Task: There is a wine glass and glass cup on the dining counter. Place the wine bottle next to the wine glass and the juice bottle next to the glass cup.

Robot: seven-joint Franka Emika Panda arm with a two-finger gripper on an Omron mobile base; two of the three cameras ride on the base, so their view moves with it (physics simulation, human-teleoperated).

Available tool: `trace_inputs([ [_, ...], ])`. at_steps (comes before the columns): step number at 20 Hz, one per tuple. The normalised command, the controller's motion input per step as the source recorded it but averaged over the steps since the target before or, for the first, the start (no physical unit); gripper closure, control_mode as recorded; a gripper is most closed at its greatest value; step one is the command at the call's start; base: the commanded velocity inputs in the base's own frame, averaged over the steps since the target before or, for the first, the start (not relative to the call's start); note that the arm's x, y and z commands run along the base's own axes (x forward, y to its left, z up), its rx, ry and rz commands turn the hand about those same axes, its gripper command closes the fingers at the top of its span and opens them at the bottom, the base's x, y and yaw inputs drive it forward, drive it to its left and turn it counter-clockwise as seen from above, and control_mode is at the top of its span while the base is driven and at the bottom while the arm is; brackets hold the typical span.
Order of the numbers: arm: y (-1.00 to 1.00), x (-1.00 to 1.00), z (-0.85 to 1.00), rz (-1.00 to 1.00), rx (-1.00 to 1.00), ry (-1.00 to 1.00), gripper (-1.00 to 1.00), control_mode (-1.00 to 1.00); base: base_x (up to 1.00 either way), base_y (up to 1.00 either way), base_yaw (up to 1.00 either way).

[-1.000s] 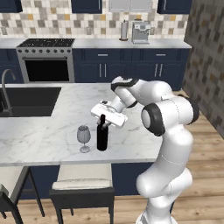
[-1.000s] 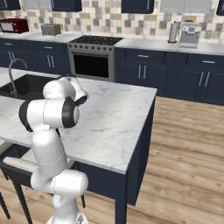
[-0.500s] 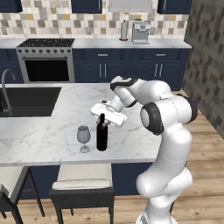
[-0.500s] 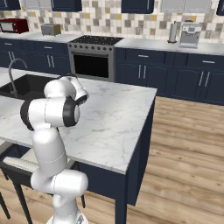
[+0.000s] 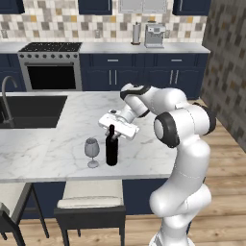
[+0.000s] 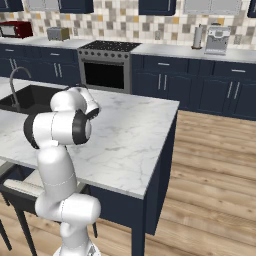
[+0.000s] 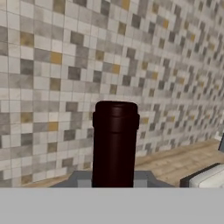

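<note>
Marble dining counter runs left-right on a navy base, with the sink basin and faucet at its left end. Wine bottle stands upright near the front edge, wine glass just beside it on the left, apart, not touching. Gripper sits at the bottle's neck, the white hand across the cap; whether the jaws are clamped on it I cannot tell. Hand view puts the dark red cap dead centre, close to the camera. Stool sits under the counter's front edge. Behind: stove, wall counter with coffee machine and paper roll. From the right, the arm blocks the bottle and glass.
</note>
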Motion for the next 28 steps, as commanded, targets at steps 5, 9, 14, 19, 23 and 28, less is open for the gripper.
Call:
trace_inputs([
  [5, -0.01, 0.0, -0.17, 0.0, 0.0, 0.0, -1.0, -1.0, 0.0, 0.0, 0.0],
  [9, -0.07, 0.0, -0.1, 0.0, 0.0, 0.0, -1.0, -1.0, 0.0, 0.0, 0.0],
  [14, -0.06, 0.0, -0.06, 0.0, 0.0, 0.0, -1.0, -1.0, 0.0, 0.0, 0.0],
  [19, -0.05, 0.02, -0.02, 0.0, 0.0, 0.0, -1.0, -1.0, 0.0, 0.0, 0.0],
  [23, -0.01, 0.04, 0.0, 0.0, 0.0, 0.0, -1.0, -1.0, 0.0, 0.0, 0.0],
  [28, 0.0, 0.07, 0.0, 0.0, 0.0, 0.01, -1.0, -1.0, 0.0, 0.0, 0.0],
])
